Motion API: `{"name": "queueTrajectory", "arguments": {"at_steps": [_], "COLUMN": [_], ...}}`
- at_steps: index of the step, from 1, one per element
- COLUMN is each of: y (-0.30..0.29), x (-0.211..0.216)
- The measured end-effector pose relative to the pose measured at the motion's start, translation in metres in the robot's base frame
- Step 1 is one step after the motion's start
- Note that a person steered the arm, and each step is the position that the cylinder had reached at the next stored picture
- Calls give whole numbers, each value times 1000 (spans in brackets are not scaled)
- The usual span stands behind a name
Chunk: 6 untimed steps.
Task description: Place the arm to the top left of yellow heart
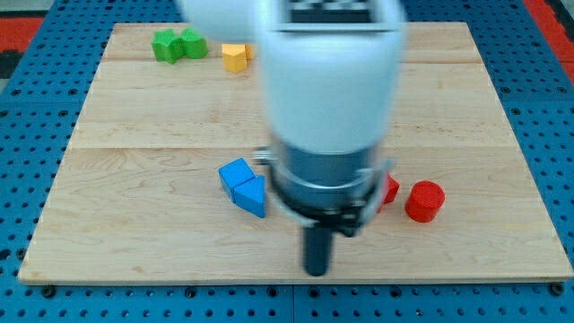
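Looking at the desk (134,179), you see my tip (317,269) down near the view's bottom edge, below the middle of the board. This arm carries no pincer at all, only the rod, so there is no opening or hold to report.

The yellow block (234,57) sits far off toward the view's top and somewhat to the left of my tip, well apart from it; its shape reads as roughly heart-like but the blur leaves that uncertain. Two green blocks (178,44) lie just beyond it, further to the view's left, close together.

Nearer, a blue cube (236,174) and a blue wedge (254,196) lie touching each other, up and to the left of my tip. A red cylinder (424,200) stands up and to the right, with another red block (389,189) partly hidden behind the arm.

Watch the blue pair: a straight line toward the yellow block passes close by them and could knock them. Watch also the narrow gap between yellow and green, where an overshoot would shove either.
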State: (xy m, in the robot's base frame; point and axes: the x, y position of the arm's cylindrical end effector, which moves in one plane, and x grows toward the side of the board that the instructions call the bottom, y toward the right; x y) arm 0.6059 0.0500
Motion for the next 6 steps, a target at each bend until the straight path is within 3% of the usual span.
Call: {"name": "queueTrajectory", "arguments": {"at_steps": [1,2,3,4,5,6], "y": [74,15,-27,-7,-27,8], "x": [-6,-9,-84,-178,-256,-335]}}
